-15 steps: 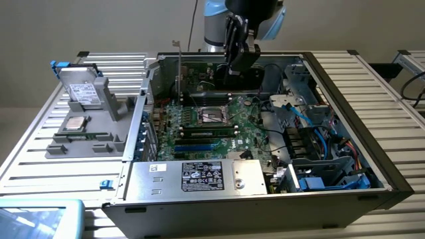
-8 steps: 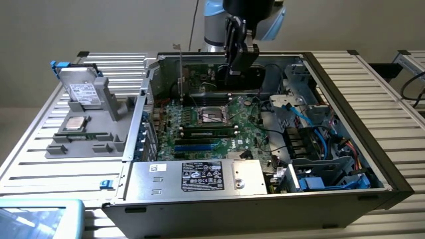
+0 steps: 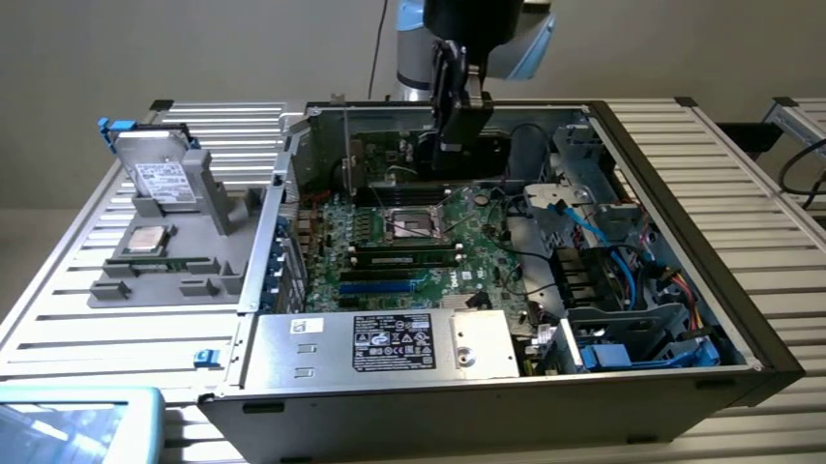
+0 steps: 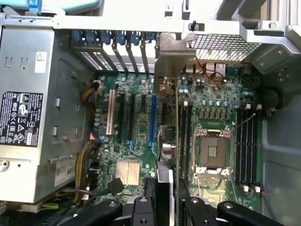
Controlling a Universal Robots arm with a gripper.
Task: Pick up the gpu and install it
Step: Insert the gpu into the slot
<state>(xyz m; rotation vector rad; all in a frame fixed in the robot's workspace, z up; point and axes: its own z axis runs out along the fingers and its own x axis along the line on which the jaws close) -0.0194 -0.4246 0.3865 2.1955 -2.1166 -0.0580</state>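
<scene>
Now the gpu (image 4: pixel 167 141) stands edgewise, long axis along the slots (image 4: pixel 152 120).

No word or number could be read for certain. A black label (image 3: pixel 394 341) on the power supply (image 3: pixel 278 360), at six o'clock from the motherboard (image 3: pixel 427 242) in the exterior view, carried white print and rows of certification marks, all too fine to make out. The wrist view showed triangular warning signs on it. A small white sticker (image 3: pixel 306 326) sat at nine o'clock from it, illegible. The white label (image 3: pixel 162 181) on the hard drive (image 3: pixel 145 153), at nine o'clock from the case, bore unreadable dark print.
</scene>
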